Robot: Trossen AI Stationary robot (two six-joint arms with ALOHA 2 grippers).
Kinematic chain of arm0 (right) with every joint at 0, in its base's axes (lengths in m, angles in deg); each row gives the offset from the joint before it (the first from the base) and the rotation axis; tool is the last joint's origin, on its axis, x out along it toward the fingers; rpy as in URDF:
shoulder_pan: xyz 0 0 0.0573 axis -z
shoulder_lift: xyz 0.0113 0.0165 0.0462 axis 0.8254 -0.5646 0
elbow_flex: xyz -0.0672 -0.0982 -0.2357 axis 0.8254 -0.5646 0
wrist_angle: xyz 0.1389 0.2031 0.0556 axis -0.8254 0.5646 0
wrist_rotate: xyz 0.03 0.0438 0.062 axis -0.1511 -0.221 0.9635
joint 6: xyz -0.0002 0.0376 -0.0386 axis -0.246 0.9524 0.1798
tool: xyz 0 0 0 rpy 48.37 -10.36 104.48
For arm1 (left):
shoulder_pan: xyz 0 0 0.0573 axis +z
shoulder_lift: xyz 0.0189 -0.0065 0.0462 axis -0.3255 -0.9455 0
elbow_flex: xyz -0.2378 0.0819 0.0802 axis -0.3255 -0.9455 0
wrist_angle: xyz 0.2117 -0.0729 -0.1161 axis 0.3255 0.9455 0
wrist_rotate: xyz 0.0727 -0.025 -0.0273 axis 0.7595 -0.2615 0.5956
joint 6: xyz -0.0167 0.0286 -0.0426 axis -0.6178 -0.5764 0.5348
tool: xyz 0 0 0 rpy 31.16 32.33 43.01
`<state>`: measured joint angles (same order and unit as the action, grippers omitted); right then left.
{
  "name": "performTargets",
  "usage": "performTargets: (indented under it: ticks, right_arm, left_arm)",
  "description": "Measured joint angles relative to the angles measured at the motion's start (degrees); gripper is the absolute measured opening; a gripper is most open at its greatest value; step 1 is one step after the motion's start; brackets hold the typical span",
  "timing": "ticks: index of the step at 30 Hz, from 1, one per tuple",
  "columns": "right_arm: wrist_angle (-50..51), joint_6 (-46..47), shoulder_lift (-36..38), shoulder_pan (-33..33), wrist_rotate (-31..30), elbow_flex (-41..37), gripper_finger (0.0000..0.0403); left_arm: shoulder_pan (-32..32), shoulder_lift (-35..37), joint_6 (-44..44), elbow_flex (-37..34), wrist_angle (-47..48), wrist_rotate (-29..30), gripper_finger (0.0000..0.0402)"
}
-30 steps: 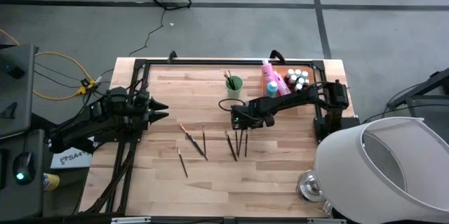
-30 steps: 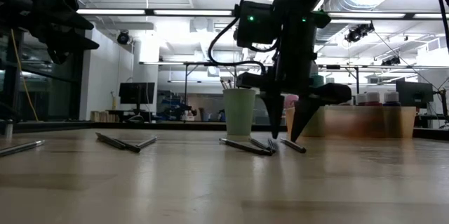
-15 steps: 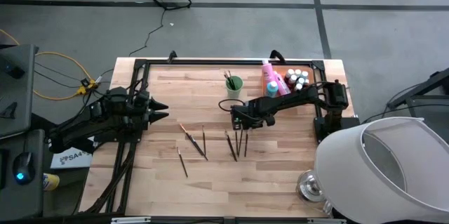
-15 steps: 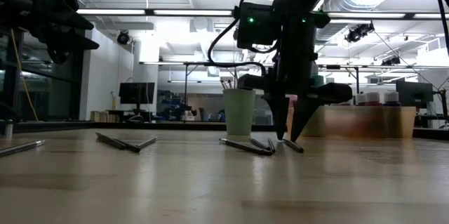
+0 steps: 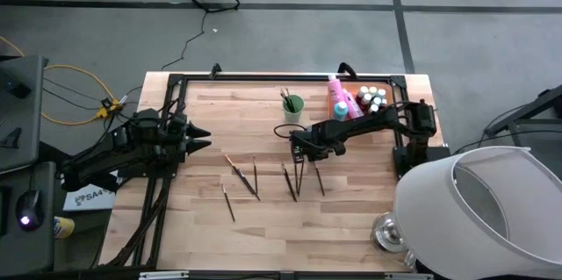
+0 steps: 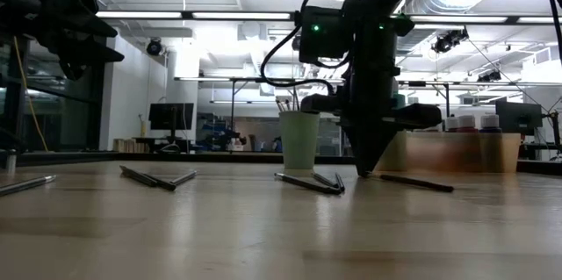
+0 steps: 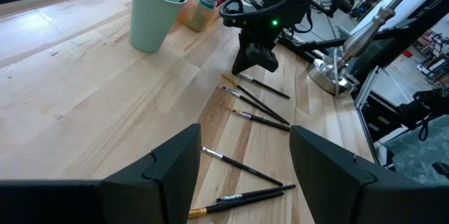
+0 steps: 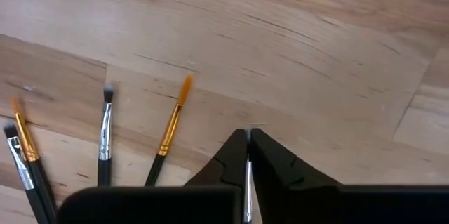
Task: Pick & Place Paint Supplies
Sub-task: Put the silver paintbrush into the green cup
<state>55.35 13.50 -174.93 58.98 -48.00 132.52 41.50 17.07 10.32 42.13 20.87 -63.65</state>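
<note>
My right gripper (image 5: pixel 309 161) points down at mid-table, shut on one thin dark brush (image 5: pixel 318 180), which lies slanted on the wood. Two more brushes (image 5: pixel 292 182) lie just left of it, and several others (image 5: pixel 241 177) lie farther left. The light green cup (image 5: pixel 292 105) at the back holds a few brushes. Pink bottles (image 5: pixel 336 94), a teal bottle (image 5: pixel 341 111) and small pale-capped bottles (image 5: pixel 372 97) stand in the orange tray (image 6: pixel 505 153) at the back right. My left gripper (image 5: pixel 202 138) hangs open above the table's left side. My right gripper pinches the brush by its silver ferrule (image 8: pixel 248 173), near the bristle end, between the ends of its two fingers (image 6: pixel 363 171). The fingers come from above, pointing down. The rest of the brush (image 6: pixel 420 183) lies flat on the table, running away from the fingertips.
A black frame (image 5: pixel 263 77) runs along the table's far edge and sides. A metal stand (image 5: pixel 386 232) and a large white shade (image 5: pixel 479 210) sit off the near right corner. Bare wood stretches between the cup and the left arm.
My right gripper has shut on the brush's bristle end without shifting place. As the fingers closed, the brush turned about on the table: its handle end swung toward the table's right edge while the pinched end stayed put.
</note>
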Motion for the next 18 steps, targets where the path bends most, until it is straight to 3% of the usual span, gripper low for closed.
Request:
performTargets:
  ticks: [8,13,18]
  right_arm:
    - [0.07,-3.06,1.93,-0.44,-2.76,1.59,0.0005]
    - [-1.96,-6.44,8.26,-0.42,-11.02,4.59,0.0004]
    - [-9.48,-12.76,13.29,-0.43,-24.81,6.31,0.0004]
  left_arm:
    - [-0.01,0.00,-0.01,0.00,0.00,0.00,0.0214]
    - [-0.02,0.00,-0.02,0.00,0.02,-0.02,0.0214]
    - [0.00,0.02,0.00,0.00,-0.02,-0.02,0.0214]
